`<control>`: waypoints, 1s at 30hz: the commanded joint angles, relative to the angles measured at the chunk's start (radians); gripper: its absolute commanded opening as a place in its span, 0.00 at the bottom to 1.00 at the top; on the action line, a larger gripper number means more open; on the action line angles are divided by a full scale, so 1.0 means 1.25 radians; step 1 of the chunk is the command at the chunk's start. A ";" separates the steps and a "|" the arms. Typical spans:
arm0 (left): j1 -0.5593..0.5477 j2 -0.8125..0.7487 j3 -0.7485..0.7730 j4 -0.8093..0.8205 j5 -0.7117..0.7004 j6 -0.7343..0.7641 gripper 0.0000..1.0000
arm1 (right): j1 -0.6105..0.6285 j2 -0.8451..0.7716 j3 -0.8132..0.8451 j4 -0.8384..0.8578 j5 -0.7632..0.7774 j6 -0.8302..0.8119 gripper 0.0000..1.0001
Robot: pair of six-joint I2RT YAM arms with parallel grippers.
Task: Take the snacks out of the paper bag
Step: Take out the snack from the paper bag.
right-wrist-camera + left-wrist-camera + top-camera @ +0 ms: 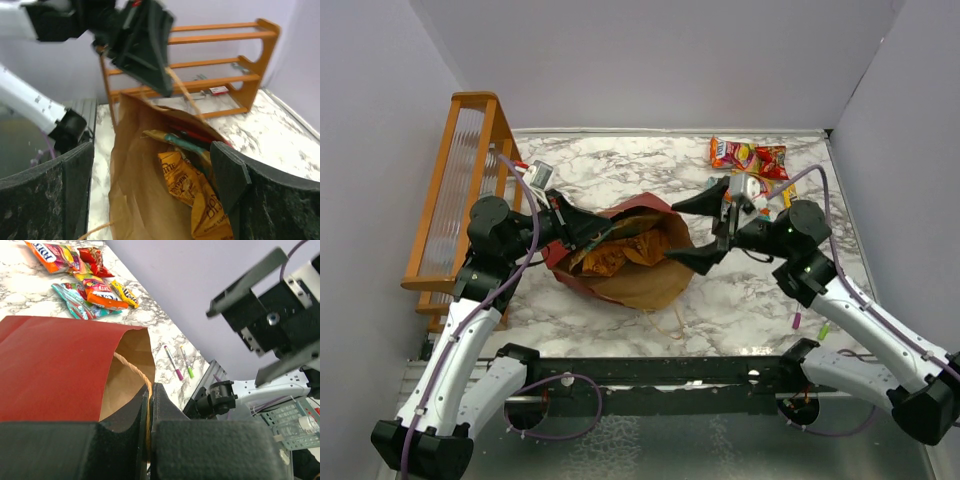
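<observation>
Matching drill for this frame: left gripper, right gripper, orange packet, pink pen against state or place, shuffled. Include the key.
1. left gripper
2. right gripper
3. orange packet
4. pink pen

A. lying on the marble table
B. open, at the mouth of the paper bag
C. inside the paper bag
D. shut on the tan handle

Pairs: 1-D, 2-B, 3-C, 4-A
</observation>
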 commanded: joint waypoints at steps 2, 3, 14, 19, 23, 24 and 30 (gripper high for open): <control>-0.001 -0.022 -0.006 0.072 0.033 -0.018 0.00 | 0.192 0.002 0.004 -0.183 0.121 -0.387 0.99; -0.002 -0.022 -0.006 0.073 0.035 -0.020 0.00 | 0.229 0.014 0.009 -0.211 0.162 -0.440 0.99; -0.002 -0.016 -0.002 0.076 0.036 -0.027 0.00 | 0.374 0.184 0.049 -0.290 0.447 -0.896 0.99; -0.001 -0.011 0.000 0.080 0.038 -0.033 0.00 | 0.379 0.263 0.061 -0.230 0.524 -1.023 0.99; -0.001 -0.010 0.005 0.067 0.037 -0.028 0.00 | 0.379 0.323 0.088 -0.171 0.554 -1.084 0.99; -0.001 -0.010 0.005 0.064 0.036 -0.027 0.00 | 0.379 0.344 0.098 -0.163 0.562 -1.096 0.96; -0.002 -0.017 0.002 0.054 0.024 -0.024 0.00 | 0.379 0.460 0.142 -0.106 0.625 -1.166 0.83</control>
